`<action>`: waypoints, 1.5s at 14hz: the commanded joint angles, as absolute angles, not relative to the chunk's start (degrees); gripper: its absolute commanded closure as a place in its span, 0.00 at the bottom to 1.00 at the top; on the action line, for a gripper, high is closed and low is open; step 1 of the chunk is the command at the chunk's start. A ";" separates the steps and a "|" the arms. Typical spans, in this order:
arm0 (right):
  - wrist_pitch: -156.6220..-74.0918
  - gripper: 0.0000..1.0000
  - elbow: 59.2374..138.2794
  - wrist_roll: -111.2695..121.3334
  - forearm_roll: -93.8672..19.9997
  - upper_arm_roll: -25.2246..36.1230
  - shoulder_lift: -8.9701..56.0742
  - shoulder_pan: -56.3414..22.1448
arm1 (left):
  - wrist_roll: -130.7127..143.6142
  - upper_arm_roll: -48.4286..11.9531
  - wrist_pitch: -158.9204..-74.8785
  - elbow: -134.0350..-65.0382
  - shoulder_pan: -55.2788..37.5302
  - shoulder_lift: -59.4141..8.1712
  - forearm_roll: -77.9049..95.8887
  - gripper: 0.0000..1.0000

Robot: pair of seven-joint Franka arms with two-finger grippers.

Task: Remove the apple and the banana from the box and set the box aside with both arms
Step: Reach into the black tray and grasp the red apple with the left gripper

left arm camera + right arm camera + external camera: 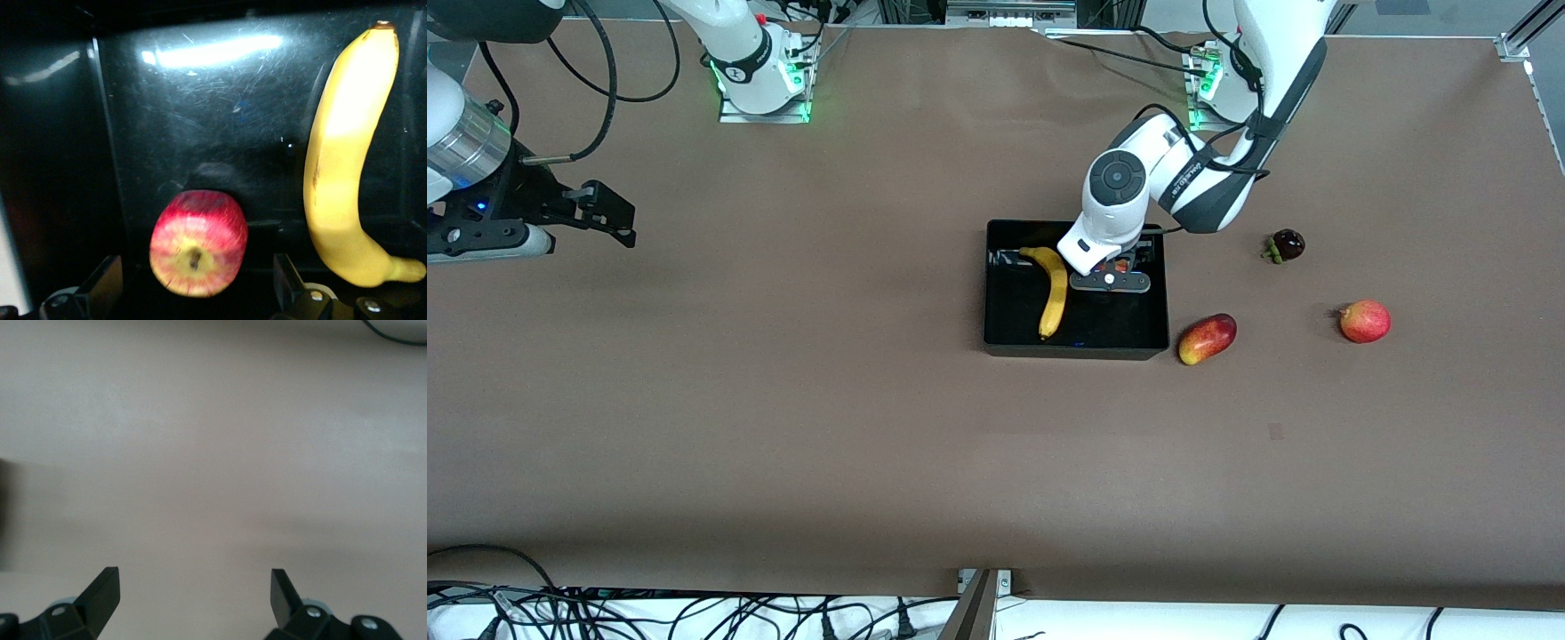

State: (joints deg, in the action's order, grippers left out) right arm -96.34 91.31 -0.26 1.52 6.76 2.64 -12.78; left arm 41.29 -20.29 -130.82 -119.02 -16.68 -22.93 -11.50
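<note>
From the front camera, the small round red apple (1119, 265) is almost all hidden under the left arm's white wrist; only a bit of red shows. The left wrist view cuts off the fingers (100, 283) at the edge. The glossy black plastic box (60, 133) runs past every edge there.

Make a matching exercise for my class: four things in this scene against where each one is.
Things
1. banana
2. apple
3. mango
4. right gripper

Places
a. on the table beside the box
b. over bare table, open
c. in the box, between the left gripper's open fingers
d. lying in the box, clear of both grippers

Pairs: 1-d, 2-c, 3-a, 4-b
</note>
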 commanded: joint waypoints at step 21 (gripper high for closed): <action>-96.06 0.00 90.35 -0.79 2.20 6.50 2.99 -12.48 | 11.39 -20.48 -96.87 -96.77 -3.10 -22.41 -10.72 0.83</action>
State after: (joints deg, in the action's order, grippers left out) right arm -96.34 91.31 -0.26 1.52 6.76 2.64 -12.78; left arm 21.37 -20.17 -100.23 -98.28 -8.77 -21.71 -12.22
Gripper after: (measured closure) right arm 0.000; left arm 0.295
